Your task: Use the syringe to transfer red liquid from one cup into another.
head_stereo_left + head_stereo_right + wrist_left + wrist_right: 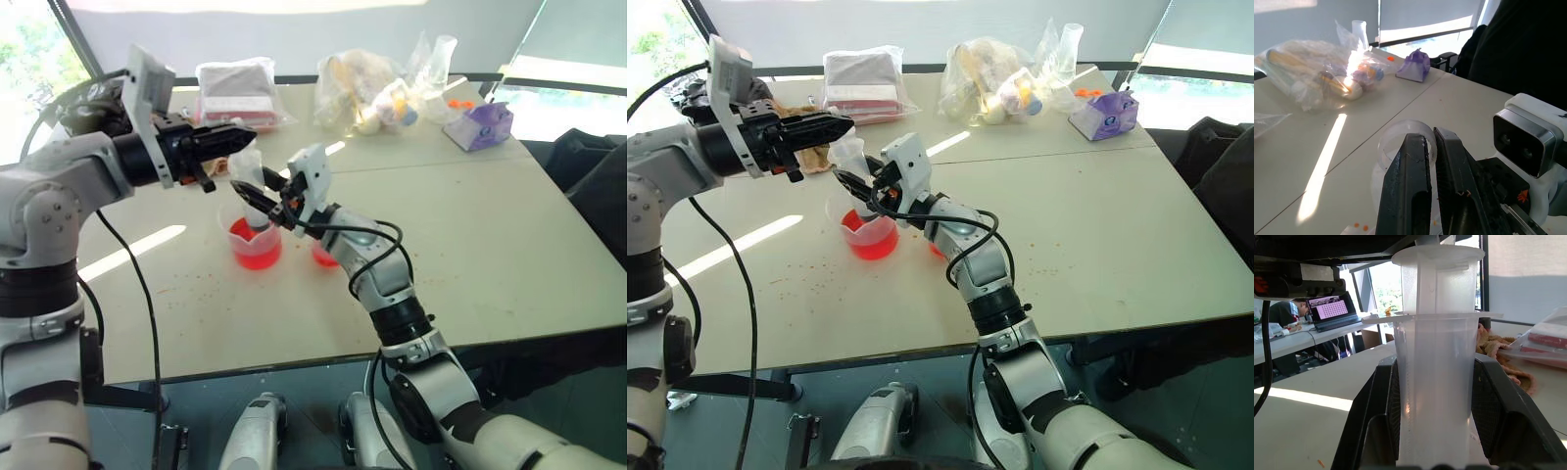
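Clear syringe [1436, 382] clamped between right tool [257, 199] fingers.

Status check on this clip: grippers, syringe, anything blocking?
Right gripper clamped on syringe barrel, upright over larger cup. Left gripper shut at plunger top. Red liquid in cup. Nothing blocking.

smaller cup [324, 257] — mostly hidden — behind arm

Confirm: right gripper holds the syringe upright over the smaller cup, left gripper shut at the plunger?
Wrong cup. The right gripper holds the syringe over the larger spouted cup, as the right eye view shows; the left gripper is shut at the plunger.
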You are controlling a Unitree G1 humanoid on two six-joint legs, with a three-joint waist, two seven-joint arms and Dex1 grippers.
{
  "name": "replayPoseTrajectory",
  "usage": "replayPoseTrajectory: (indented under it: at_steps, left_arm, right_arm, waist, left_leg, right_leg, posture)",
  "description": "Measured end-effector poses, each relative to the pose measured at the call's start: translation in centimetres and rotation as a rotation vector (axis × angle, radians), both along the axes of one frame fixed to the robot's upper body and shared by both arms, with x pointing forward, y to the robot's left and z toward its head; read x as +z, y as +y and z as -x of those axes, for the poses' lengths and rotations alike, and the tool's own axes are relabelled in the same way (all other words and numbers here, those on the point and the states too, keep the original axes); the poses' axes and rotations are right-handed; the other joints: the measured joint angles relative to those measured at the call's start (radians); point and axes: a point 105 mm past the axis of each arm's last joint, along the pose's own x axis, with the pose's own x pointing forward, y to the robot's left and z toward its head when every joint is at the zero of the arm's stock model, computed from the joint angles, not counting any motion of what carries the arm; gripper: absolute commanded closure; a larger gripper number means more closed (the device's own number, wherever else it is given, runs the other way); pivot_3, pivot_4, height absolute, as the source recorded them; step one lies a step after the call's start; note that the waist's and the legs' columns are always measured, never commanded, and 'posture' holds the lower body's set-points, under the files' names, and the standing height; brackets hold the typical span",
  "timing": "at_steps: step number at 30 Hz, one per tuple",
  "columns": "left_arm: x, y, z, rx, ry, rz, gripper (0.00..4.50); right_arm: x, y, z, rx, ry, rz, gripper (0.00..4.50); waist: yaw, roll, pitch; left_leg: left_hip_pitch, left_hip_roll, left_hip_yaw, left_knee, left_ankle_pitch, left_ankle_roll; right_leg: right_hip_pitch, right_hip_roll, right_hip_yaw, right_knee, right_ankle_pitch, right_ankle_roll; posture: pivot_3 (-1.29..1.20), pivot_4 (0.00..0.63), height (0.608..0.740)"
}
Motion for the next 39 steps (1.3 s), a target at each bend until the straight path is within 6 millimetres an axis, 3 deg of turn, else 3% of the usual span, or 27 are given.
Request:
replayPoseTrajectory:
  at_steps: [11,13,21,31,35,39]
  left_arm:
    - [0.1,0.0,0.0,0.002,-0.004,0.000,4.48]
    - [0.2,0.1,0.0,0.007,-0.006,-0.002,3.72]
    - [0.3,0.1,0.7,0.008,-0.045,-0.037,2.16]
    - [0.8,2.4,2.2,0.066,-0.096,-0.040,2.16]
    - [0.1,5.0,3.1,0.160,-0.069,-0.034,2.16]
    - [-1.4,6.2,3.5,0.211,-0.010,-0.018,2.16]
  right_arm:
    - [-0.2,0.0,0.0,-0.001,0.005,0.005,3.11]
    - [-0.2,0.0,0.0,-0.001,0.006,0.006,3.11]
    - [0.3,0.3,0.1,0.011,-0.009,0.013,3.11]
    - [1.7,1.3,0.5,0.038,-0.062,0.039,3.11]
    - [3.9,0.9,0.1,0.003,-0.119,-0.005,3.11]
    - [6.5,0.5,-0.1,-0.026,-0.189,-0.059,3.11]
  waist:
    - [0.000,0.000,0.000]
    - [0.000,0.000,0.000]
    - [-0.001,0.000,0.000]
    - [-0.001,0.000,0.000]
    - [-0.002,0.000,0.000]
    - [0.002,0.000,0.000]
  left_leg:
    - [0.000,0.000,0.000,0.000,0.000,0.000]
    - [0.000,0.000,0.000,0.000,0.000,0.000]
    - [0.000,0.000,0.000,0.000,0.000,0.000]
    - [0.000,0.000,0.000,-0.001,0.000,0.000]
    - [0.000,0.000,0.000,-0.001,0.000,0.000]
    - [0.000,0.000,-0.001,-0.001,0.000,-0.001]
  right_leg:
    - [0.000,0.000,0.000,0.000,0.000,0.000]
    - [0.000,0.000,0.000,0.000,0.000,0.000]
    - [0.000,-0.001,0.000,0.000,0.000,0.000]
    - [0.000,-0.001,0.000,0.000,0.000,0.000]
    - [-0.001,-0.001,0.000,0.000,0.000,0.000]
    - [0.000,-0.002,0.000,0.000,0.000,0.000]
  posture:
    - [0.00,0.150,0.736]
    - [0.00,0.150,0.736]
    - [0.00,0.150,0.736]
    - [0.00,0.150,0.736]
    - [0.00,0.150,0.736]
    - [0.00,0.150,0.736]
